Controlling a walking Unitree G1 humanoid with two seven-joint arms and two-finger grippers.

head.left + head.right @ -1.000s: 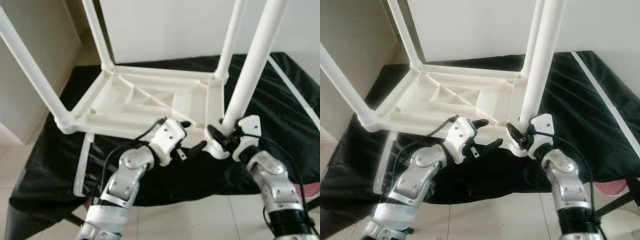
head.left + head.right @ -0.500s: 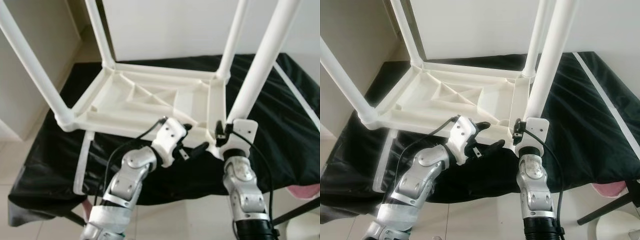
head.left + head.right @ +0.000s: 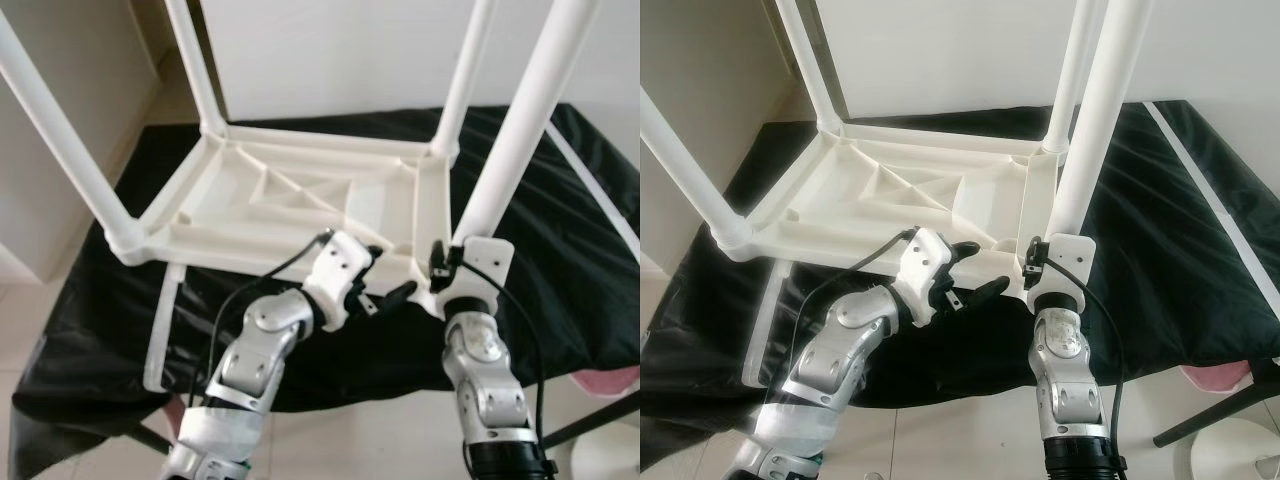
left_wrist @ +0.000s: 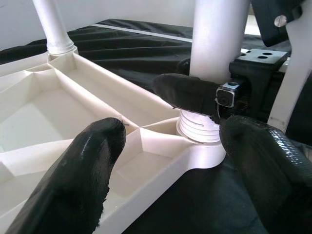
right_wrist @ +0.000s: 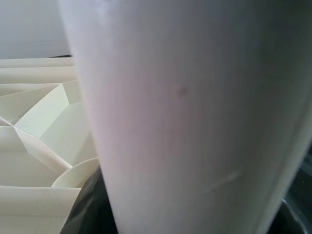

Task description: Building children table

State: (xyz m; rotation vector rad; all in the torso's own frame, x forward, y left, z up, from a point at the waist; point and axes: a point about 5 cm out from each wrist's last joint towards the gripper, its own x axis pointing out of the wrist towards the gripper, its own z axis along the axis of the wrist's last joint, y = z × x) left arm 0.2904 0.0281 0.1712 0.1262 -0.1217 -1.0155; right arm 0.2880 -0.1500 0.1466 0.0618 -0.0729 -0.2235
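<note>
The white children's table (image 3: 300, 200) lies upside down on a black cloth (image 3: 120, 340), its legs pointing up. My right gripper (image 3: 450, 262) is shut around the base of the near right leg (image 3: 520, 130), just above its threaded socket (image 4: 200, 129). That leg (image 5: 185, 112) sits very close in the right wrist view. One right finger (image 4: 190, 95) wraps across the leg's base. My left gripper (image 3: 390, 272) stands open at the table's front edge beside that corner, with one finger (image 4: 97, 161) over the rim and nothing held.
A loose white strip (image 3: 165, 320) lies on the cloth at the left and another strip (image 3: 590, 190) at the right. A pink object (image 3: 610, 385) and a white round item (image 3: 1230, 455) sit low on the right. A wall stands behind the table.
My right forearm has swung in from the right to stand upright under the near right leg, with the wrist turned on the leg's base. The left gripper has stayed in place.
</note>
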